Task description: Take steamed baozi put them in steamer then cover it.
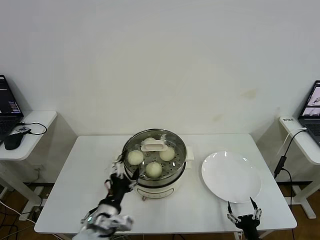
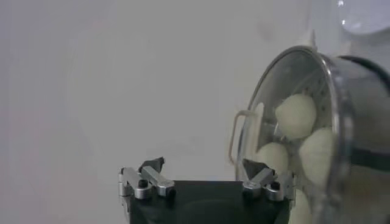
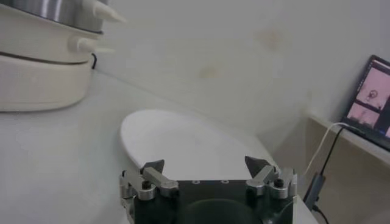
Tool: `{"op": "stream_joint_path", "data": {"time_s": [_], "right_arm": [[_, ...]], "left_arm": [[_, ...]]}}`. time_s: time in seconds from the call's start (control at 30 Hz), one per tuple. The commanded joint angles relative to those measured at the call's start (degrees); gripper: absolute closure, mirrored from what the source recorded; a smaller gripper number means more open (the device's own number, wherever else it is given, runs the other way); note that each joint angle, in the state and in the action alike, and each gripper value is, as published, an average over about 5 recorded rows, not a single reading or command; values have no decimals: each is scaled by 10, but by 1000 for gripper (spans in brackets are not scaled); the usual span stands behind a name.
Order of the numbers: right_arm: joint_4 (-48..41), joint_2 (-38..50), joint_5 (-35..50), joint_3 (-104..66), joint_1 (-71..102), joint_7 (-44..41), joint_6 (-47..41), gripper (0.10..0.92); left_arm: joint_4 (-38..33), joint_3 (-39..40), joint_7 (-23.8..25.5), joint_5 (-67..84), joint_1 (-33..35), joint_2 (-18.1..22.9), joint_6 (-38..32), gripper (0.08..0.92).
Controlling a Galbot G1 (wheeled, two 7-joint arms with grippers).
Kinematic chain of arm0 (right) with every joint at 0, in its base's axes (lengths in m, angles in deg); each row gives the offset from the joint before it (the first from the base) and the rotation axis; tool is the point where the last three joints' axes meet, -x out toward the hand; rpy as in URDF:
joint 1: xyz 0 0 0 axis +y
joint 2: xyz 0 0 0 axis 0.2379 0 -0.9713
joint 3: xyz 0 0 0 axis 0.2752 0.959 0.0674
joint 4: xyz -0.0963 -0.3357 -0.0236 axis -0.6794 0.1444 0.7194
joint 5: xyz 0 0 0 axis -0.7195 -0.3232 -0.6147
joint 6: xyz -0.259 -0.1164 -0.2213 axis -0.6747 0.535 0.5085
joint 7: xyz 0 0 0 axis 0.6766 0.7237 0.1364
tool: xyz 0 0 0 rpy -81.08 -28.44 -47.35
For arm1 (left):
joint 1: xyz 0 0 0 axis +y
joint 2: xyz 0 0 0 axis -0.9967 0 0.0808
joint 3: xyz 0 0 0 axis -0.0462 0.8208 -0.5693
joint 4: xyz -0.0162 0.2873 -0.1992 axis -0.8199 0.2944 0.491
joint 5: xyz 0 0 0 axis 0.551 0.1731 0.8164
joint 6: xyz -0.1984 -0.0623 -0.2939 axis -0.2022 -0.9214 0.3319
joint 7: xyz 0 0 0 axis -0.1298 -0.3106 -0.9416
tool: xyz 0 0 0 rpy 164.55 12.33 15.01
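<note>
The steamer (image 1: 156, 186) stands mid-table with the cover (image 1: 172, 141) on it, its cream handle (image 1: 154, 145) on top. Through the glass I see four steamed baozi (image 1: 135, 157) (image 1: 167, 153) (image 1: 154, 170). My left gripper (image 1: 126, 167) is open beside the steamer's left front rim, holding nothing. In the left wrist view the left gripper (image 2: 203, 167) has the cover's rim (image 2: 277, 67) next to one finger, with baozi (image 2: 295, 115) behind the glass. My right gripper (image 1: 242, 210) (image 3: 205, 165) is open at the table's front edge, just short of the plate.
An empty white plate (image 1: 231, 176) (image 3: 189, 143) lies right of the steamer. Side tables flank the work table, with a laptop (image 1: 7, 107) and a mouse (image 1: 14, 141) on the left one. Another laptop (image 1: 313, 105) (image 3: 370, 100) and hanging cables (image 1: 281, 162) are on the right.
</note>
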Motion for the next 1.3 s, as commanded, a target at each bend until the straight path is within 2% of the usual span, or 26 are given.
{"op": "stream_joint_path", "data": {"time_s": [0.03, 0.23, 0.5, 1.07, 1.3], "right_arm": [[18, 10, 33, 7, 17, -10, -2, 203], [48, 24, 74, 19, 39, -38, -25, 203], [106, 52, 120, 22, 71, -74, -74, 202], [131, 36, 108, 36, 84, -70, -97, 203], [132, 35, 103, 35, 85, -70, -101, 203]], "left_arm": [[-14, -228, -168, 620, 225, -16, -230, 177], [2, -220, -178, 658, 260, 1, -292, 177], [88, -201, -163, 690, 264, 15, -318, 177], [130, -180, -127, 644, 229, 46, -296, 177], [135, -173, -115, 635, 225, 45, -293, 177]]}}
